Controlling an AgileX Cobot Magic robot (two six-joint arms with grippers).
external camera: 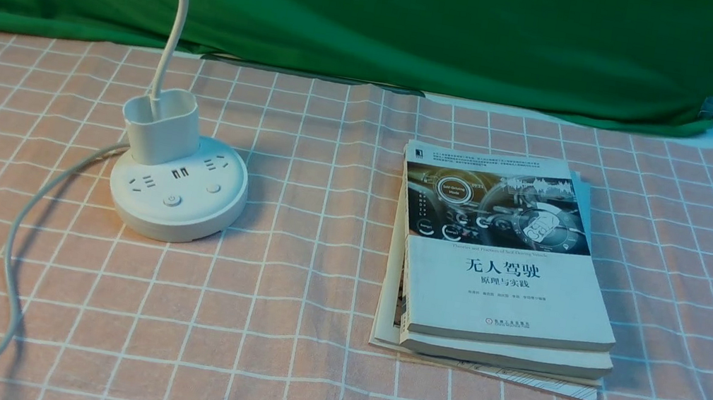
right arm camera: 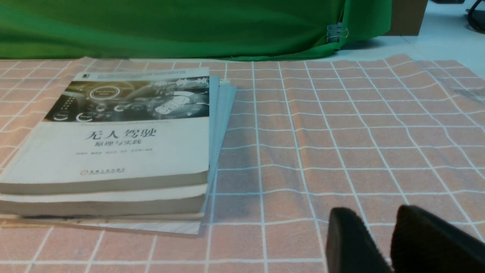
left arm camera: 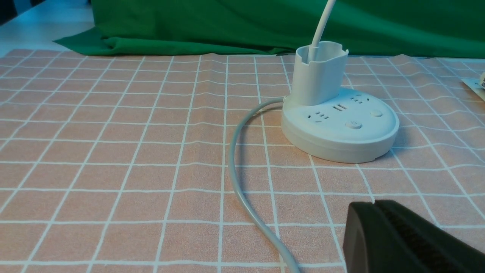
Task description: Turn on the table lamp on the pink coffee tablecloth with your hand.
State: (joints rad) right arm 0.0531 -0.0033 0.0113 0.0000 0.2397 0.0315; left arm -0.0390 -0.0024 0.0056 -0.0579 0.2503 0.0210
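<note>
The black left gripper, jaws closed, is near a lit white plastic lamp standing on the left of a white-gridded pink tablecloth. Right of it lie stacked paperback books; the black right gripper has parted jaws.

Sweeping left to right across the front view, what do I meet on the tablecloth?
Grey-white cord → lamp's round base → stack of books.

Likely lab or test setup: green backdrop cloth clipped behind tabletop, robot hand over gridded tablecloth
</note>
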